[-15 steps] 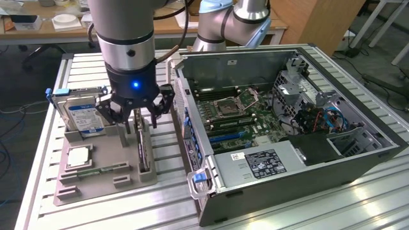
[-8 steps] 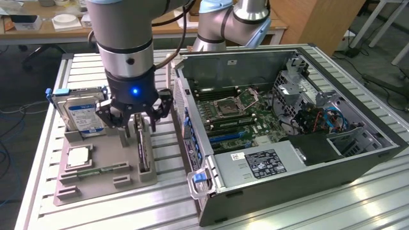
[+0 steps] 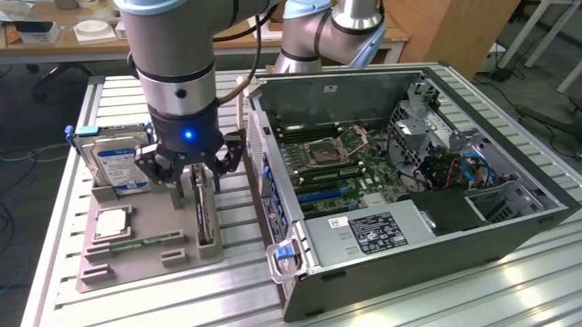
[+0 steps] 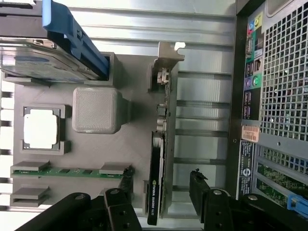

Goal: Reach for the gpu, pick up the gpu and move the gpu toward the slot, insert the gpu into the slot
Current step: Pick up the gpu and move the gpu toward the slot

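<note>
The gpu (image 3: 204, 212) is a thin dark card standing on edge in a grey holder tray (image 3: 136, 262), on the exterior view's left of the open computer case. In the wrist view the gpu (image 4: 158, 166) shows edge-on, with its silver bracket (image 4: 166, 72) at the far end. My gripper (image 3: 195, 178) hangs directly over the card's upper edge. Its jaws are open, one finger (image 4: 120, 204) on each side of the card with a gap to it. The gripper (image 4: 161, 202) holds nothing. The slot (image 3: 320, 195) is a blue connector on the motherboard inside the case.
The tray also holds a blue-labelled hard drive (image 3: 114, 160), a processor chip (image 3: 109, 223) and a green memory stick (image 3: 136, 242). The open case (image 3: 509, 204) has its rear panel (image 4: 250, 96) close beside the tray. A second arm's base (image 3: 318, 34) stands behind the case.
</note>
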Available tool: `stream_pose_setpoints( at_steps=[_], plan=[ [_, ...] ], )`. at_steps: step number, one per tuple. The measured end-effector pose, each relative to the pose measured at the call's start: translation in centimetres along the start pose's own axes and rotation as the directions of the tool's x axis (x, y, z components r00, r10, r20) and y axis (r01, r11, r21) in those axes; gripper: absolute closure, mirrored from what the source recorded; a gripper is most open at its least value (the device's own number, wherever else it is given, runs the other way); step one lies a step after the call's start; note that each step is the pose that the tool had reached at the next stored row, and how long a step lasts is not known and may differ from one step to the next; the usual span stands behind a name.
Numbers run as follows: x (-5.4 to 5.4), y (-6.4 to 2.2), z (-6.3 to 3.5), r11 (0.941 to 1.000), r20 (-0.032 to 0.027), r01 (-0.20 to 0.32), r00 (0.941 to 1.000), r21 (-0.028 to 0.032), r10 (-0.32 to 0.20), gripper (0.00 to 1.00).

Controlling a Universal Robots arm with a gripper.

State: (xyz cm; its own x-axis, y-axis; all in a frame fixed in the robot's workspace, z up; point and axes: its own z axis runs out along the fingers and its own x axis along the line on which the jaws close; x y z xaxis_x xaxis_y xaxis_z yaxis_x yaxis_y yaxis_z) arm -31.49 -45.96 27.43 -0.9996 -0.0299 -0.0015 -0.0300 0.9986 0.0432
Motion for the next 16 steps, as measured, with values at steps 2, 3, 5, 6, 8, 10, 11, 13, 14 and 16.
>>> stream_pose_setpoints(
  at_steps=[2,3,5,6,8,10,11,13,14,16],
  plan=[
    [0.0,0.01,0.28,1.0,-0.0002,-0.001,1.0,0.0002,0.001,0.41],
    [0.0,0.01,0.44,1.0,-0.0001,-0.001,1.0,0.0002,0.001,0.41],
    [0.0,0.0,0.77,1.0,-0.0002,-0.001,1.0,0.0002,0.001,0.41],
    [0.0,-0.01,0.95,1.0,-0.0002,-0.001,1.0,0.0002,0.001,0.41],
    [0.0,-0.02,1.3,1.0,-0.0002,-0.001,1.0,0.0002,0.001,0.41],
    [0.0,-0.03,1.68,1.0,-0.0001,-0.001,1.0,0.0002,0.001,0.41],
    [0.0,-0.04,1.86,1.0,-0.0001,-0.001,1.0,0.0001,0.001,0.41],
    [0.0,-0.06,2.22,1.0,-0.0002,-0.001,1.0,0.0002,0.001,0.41],
    [0.0,-0.07,2.4,1.0,-0.0002,-0.001,1.0,0.0001,0.001,0.41],
    [0.0,0.0,2.7,1.0,-0.0002,-0.001,1.0,0.001,0.001,0.41]
  ],
)
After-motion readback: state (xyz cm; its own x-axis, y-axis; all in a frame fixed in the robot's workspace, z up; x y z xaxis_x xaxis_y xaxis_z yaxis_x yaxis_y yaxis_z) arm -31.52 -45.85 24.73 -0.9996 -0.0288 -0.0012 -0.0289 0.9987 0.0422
